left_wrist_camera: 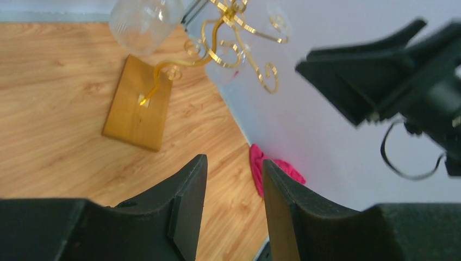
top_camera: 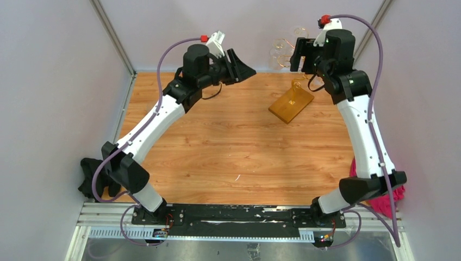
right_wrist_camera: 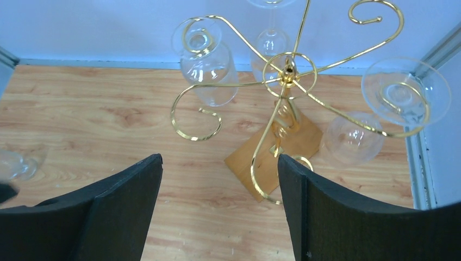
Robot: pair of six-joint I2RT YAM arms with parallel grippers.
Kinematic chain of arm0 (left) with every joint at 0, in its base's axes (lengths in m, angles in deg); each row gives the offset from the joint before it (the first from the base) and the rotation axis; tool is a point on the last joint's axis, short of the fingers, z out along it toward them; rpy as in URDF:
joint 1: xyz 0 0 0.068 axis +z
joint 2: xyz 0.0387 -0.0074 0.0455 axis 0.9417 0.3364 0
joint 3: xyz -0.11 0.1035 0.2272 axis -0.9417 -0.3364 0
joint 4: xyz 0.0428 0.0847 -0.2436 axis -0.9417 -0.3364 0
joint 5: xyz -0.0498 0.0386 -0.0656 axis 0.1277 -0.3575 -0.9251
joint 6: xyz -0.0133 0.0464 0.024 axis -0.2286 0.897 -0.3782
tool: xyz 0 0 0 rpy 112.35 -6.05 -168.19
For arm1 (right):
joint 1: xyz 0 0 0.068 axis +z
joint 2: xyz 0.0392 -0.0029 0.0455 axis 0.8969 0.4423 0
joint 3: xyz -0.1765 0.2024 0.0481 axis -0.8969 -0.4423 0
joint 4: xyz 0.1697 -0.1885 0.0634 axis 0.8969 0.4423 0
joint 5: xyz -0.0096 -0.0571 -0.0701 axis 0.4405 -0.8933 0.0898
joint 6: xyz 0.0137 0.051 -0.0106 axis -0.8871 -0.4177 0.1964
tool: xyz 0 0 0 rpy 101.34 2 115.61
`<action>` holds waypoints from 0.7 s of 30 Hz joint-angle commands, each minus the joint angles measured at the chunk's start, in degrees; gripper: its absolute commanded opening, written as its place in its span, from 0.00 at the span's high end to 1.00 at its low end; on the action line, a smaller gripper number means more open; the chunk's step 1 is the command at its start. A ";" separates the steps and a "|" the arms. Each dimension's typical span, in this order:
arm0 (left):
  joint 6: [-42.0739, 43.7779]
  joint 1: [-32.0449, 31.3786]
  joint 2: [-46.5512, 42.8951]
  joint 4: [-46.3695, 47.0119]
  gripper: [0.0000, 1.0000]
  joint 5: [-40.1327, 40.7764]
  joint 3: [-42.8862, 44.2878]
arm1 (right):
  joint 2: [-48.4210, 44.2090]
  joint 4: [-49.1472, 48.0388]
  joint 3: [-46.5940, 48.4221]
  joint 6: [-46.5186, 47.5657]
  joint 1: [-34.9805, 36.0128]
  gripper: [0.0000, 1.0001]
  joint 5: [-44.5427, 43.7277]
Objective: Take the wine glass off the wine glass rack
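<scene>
The wine glass rack [right_wrist_camera: 286,70] is a gold wire tree with curled arms on an amber base [top_camera: 292,104], at the back right of the table. Clear wine glasses hang upside down from its arms: one on the left [right_wrist_camera: 209,68], one on the right [right_wrist_camera: 350,141], one behind the stem [right_wrist_camera: 270,41]. My right gripper [right_wrist_camera: 218,159] is open and empty, high above the rack's near side and touching nothing. My left gripper [left_wrist_camera: 232,163] is open and empty, left of the rack and apart from it. The left wrist view shows the rack [left_wrist_camera: 234,32] and a ribbed glass [left_wrist_camera: 144,22].
A pink cloth [top_camera: 391,190] lies at the table's right edge and a black cloth [top_camera: 89,179] at the left edge. Walls close the back and sides. Part of another clear glass [right_wrist_camera: 16,163] shows at the right wrist view's left edge.
</scene>
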 commanded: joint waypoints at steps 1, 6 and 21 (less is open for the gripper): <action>3.38 -0.83 -5.30 -0.64 0.53 3.70 -8.14 | 5.80 -0.60 3.50 2.26 -2.69 0.19 -1.13; 5.74 -1.15 -11.55 -1.64 0.53 5.62 -12.80 | 10.10 -3.02 6.09 3.73 -4.33 0.19 -2.32; 9.71 -1.23 -15.49 -5.46 0.53 8.11 -16.07 | 20.78 -5.16 14.79 2.80 -9.18 0.20 4.30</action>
